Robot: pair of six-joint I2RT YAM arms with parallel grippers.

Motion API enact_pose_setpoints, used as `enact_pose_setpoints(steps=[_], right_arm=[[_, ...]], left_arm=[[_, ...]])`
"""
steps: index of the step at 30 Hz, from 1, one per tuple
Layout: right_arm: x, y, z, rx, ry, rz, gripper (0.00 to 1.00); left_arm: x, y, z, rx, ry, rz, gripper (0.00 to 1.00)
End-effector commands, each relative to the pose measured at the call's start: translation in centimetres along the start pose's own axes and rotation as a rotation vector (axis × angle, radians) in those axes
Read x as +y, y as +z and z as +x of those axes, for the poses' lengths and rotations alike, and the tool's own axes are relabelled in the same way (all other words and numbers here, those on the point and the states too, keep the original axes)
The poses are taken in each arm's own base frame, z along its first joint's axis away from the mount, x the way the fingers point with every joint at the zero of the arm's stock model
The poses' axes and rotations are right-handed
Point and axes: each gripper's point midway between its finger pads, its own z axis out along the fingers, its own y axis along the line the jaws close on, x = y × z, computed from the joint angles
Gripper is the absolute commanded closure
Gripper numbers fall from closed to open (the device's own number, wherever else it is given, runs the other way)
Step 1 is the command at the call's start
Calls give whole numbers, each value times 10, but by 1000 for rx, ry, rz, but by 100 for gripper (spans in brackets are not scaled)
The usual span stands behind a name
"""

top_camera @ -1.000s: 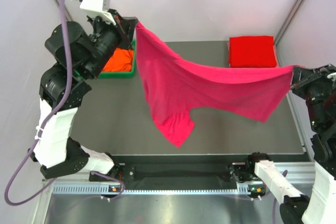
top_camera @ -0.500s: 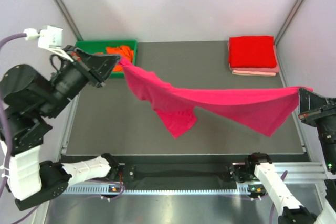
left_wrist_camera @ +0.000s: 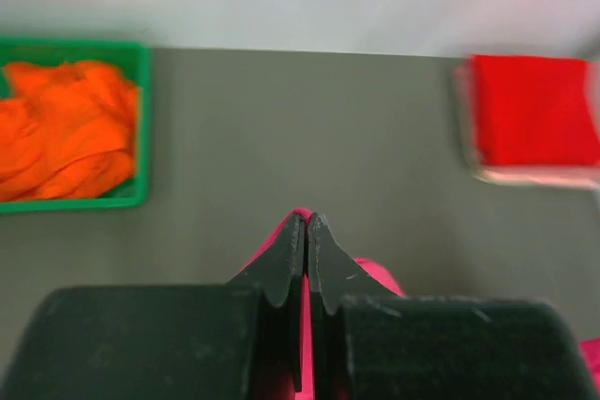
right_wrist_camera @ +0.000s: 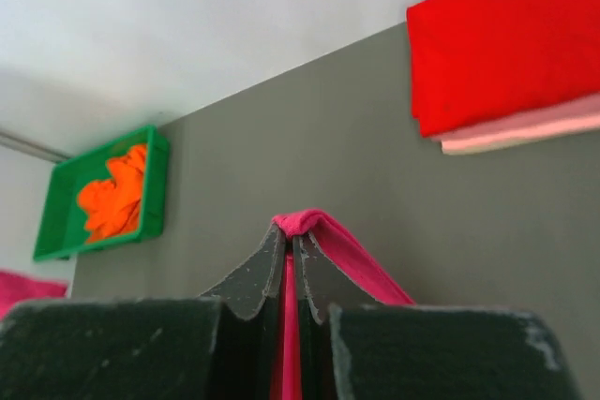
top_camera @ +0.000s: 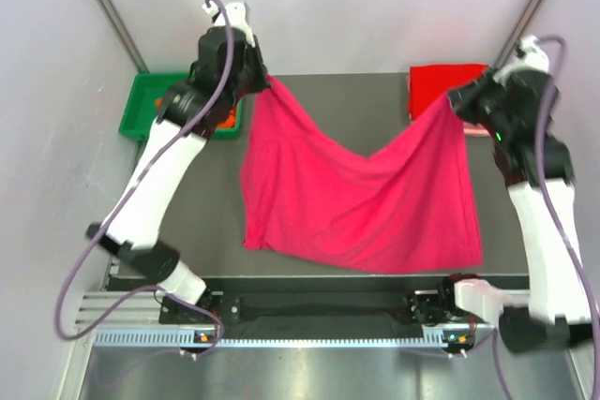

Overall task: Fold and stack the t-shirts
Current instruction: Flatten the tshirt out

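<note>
Two upper corners of the magenta-pink t-shirt point(top_camera: 356, 203) are pinched: I read the left gripper point(top_camera: 266, 83) clamped on one, the right gripper point(top_camera: 452, 100) clamped on the other. The cloth sags between them over the table point(top_camera: 187, 194). At the far right, the red t-shirt point(right_wrist_camera: 506, 44) sits folded on the pale pink t-shirt point(right_wrist_camera: 534, 124). The orange t-shirt point(left_wrist_camera: 61, 128) lies crumpled in the green tray point(top_camera: 141, 110).

Both the left arm point(top_camera: 157, 186) and right arm point(top_camera: 546, 227) wear white shells over their long links, with black housings at the joints. A purple-grey cable point(top_camera: 62, 302) loops loosely off each. The left gripper point(left_wrist_camera: 307, 228) and right gripper point(right_wrist_camera: 292, 243) end in matte black, wedge-shaped fingers.
</note>
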Motion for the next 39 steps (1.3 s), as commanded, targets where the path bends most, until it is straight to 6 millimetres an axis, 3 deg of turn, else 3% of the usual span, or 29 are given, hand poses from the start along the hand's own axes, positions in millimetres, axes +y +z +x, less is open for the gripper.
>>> enact_pose_setpoints(steps=[1, 2, 3, 4, 5, 6, 7, 8, 9, 10, 12, 14, 16, 17, 18, 19, 20, 21, 22, 23, 24, 25, 27, 28, 30, 31, 32, 35, 39], right_arm=[[44, 44, -67, -178, -35, -134, 100], [56, 45, -92, -231, -40, -155, 100], [53, 76, -90, -206, -45, -134, 100], [57, 85, -101, -223, -48, -141, 100], [75, 77, -132, -290, -50, -178, 100], [70, 102, -133, -267, -59, -168, 100], [74, 106, -143, -278, -62, -179, 100], [90, 90, -174, -350, -67, -222, 100], [87, 105, -177, -338, -67, -221, 100], [98, 90, -200, -392, -75, -247, 100], [99, 96, -202, -381, -75, -266, 100], [77, 99, -203, -372, -83, -225, 100], [73, 80, -203, -389, -100, -214, 100], [63, 75, -184, -352, -108, -194, 100], [59, 75, -173, -335, -110, -193, 100], [54, 74, -162, -319, -109, -190, 100], [34, 90, -127, -235, -92, -151, 100], [33, 72, -120, -236, -90, -154, 100], [26, 70, -107, -221, -83, -142, 100], [0, 83, -66, -137, -55, -88, 100], [1, 66, -62, -163, -54, -96, 100], [-8, 65, -46, -137, -47, -83, 100], [-33, 60, 2, -53, -36, -38, 100], [-53, 63, 39, 22, -21, 3, 100], [-70, 51, 75, 97, 10, 44, 100], [-91, 50, 116, 187, 32, 91, 100], [-99, 43, 134, 217, 63, 117, 100], [-128, 29, 206, 361, 122, 177, 100], [-149, 9, 259, 474, 171, 233, 100]], left_arm=[[46, 39, -63, -184, -90, -83, 100], [62, 44, -91, -281, -119, -105, 100], [67, 48, -101, -318, -139, -101, 100], [63, 52, -112, -344, -182, -47, 100], [66, 42, -145, -439, -210, -6, 100], [60, 36, -159, -476, -222, 33, 100], [51, 33, -170, -502, -221, 82, 100], [41, 12, -198, -587, -222, 133, 100], [35, 4, -209, -625, -219, 161, 100], [26, -7, -219, -657, -203, 210, 100], [19, -23, -229, -692, -191, 251, 100], [20, -24, -219, -658, -167, 246, 100], [18, -44, -209, -639, -142, 264, 100], [26, -18, -172, -546, -142, 241, 100], [26, -51, -170, -577, -143, 259, 100], [34, -27, -129, -499, -165, 250, 100], [36, -30, -113, -478, -171, 259, 100], [31, -55, -106, -487, -163, 305, 100], [41, -36, -61, -383, -173, 282, 100], [44, -37, -41, -343, -181, 280, 100], [42, -56, -30, -336, -186, 307, 100], [51, -45, 18, -218, -212, 288, 100], [50, -71, 47, -181, -231, 326, 100], [55, -68, 87, -90, -265, 324, 100], [61, -90, 120, -40, -290, 322, 100], [69, -87, 151, 26, -313, 297, 100], [76, -92, 172, 75, -332, 266, 100], [87, -100, 213, 142, -395, 225, 100], [95, -97, 263, 268, -459, 185, 100]])
